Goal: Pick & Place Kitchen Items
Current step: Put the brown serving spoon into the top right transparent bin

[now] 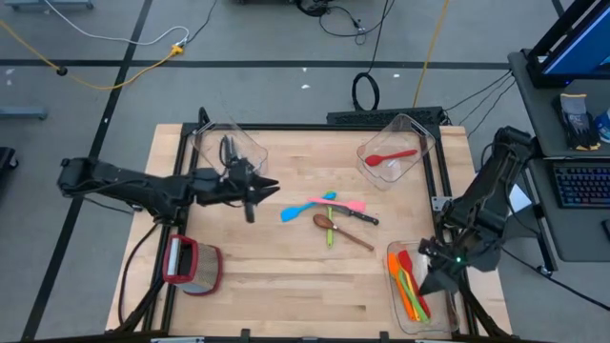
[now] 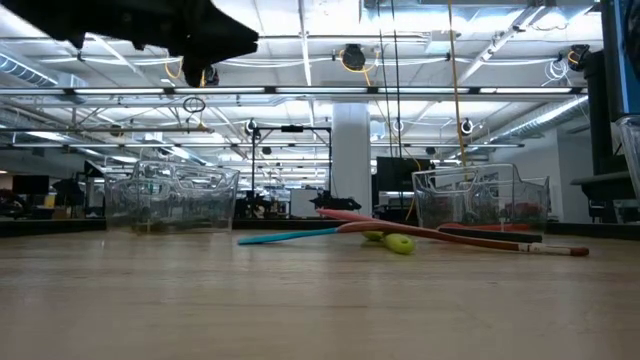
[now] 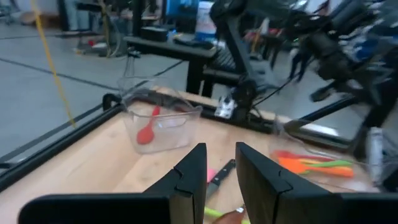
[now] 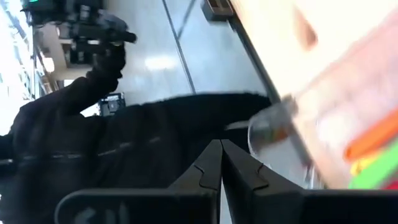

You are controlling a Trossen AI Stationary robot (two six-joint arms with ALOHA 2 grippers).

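Note:
Several utensils lie flat on the table's middle: a blue one (image 1: 294, 212), a pink one (image 1: 335, 204), a green one (image 1: 330, 229), a brown spoon (image 1: 341, 232) and a black-handled knife (image 1: 364, 217). They also show in the low view (image 2: 400, 238). A red spoon (image 1: 389, 156) lies in the far right clear bin (image 1: 426, 143). Orange, red and green utensils (image 1: 408, 284) lie in the near right bin (image 1: 396, 310). The far left bin (image 1: 202, 143) is empty. My left gripper (image 3: 219, 171) is open and empty, high above the table left of the pile (image 1: 262, 189). My right gripper (image 4: 221, 163) is shut and empty at the near right bin's outer edge (image 1: 431, 278).
A red-rimmed mesh container (image 1: 193, 266) lies at the near left. The table's near middle is bare wood (image 1: 305, 286). The right arm's base and a desk with a keyboard (image 1: 581, 186) stand beyond the table's right edge.

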